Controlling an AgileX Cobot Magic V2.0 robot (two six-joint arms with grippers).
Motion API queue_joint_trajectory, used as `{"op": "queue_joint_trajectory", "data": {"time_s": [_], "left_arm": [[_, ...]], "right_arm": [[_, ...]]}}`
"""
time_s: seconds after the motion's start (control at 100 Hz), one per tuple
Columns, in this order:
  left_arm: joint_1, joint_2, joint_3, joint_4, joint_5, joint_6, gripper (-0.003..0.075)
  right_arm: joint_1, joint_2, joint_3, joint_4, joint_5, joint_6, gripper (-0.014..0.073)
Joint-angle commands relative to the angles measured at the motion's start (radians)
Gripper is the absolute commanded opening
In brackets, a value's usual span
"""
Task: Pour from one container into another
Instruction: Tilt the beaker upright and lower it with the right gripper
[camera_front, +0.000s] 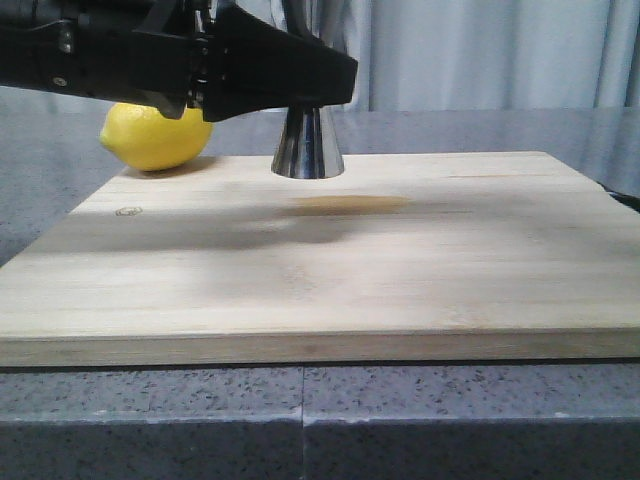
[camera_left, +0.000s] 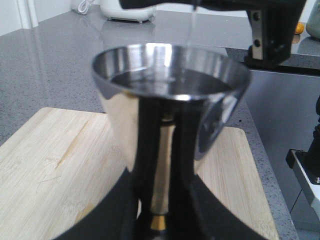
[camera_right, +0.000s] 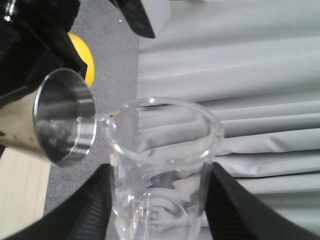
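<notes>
The steel jigger (camera_front: 308, 146) is held in the air above the wooden board (camera_front: 330, 270). My left gripper (camera_left: 162, 200) is shut on its narrow waist, just above the gold band (camera_left: 159, 223). Its upper cup (camera_left: 170, 65) holds clear liquid, and a thin clear stream (camera_left: 192, 25) drops into it from above. The clear glass beaker (camera_right: 160, 150) is tipped, its pour lip (camera_right: 111, 118) right by the jigger's rim (camera_right: 65, 117). My right gripper (camera_right: 159, 205) is shut on the beaker. In the front view the beaker is out of sight.
A yellow lemon (camera_front: 155, 135) lies on the grey counter just behind the board's far left corner. My left arm (camera_front: 150, 55) crosses the top of the front view. Grey curtains (camera_front: 480, 50) hang behind. A white appliance (camera_left: 127, 10) stands far off on the counter.
</notes>
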Motion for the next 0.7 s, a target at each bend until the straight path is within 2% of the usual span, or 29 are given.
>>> {"op": "queue_joint_trajectory", "data": {"time_s": [0.0,0.25,0.44,0.69], "left_arm": [[-0.01,-0.045,-0.027,-0.087,0.114,-0.013,-0.0019],[-0.01,-0.045,-0.027,-0.087,0.114,-0.013,-0.0019],[-0.01,-0.045,-0.027,-0.087,0.114,-0.013,-0.0019],[-0.01,-0.045,-0.027,-0.087,0.114,-0.013,-0.0019]], "right_arm": [[-0.001,-0.015,-0.039,0.016,-0.021,0.044,0.0237],[-0.001,-0.015,-0.039,0.035,-0.014,0.212,0.0237],[-0.001,-0.015,-0.039,0.163,0.001,0.308,0.0237],[-0.055,-0.015,-0.048,0.378,-0.003,0.314,0.0237]]}}
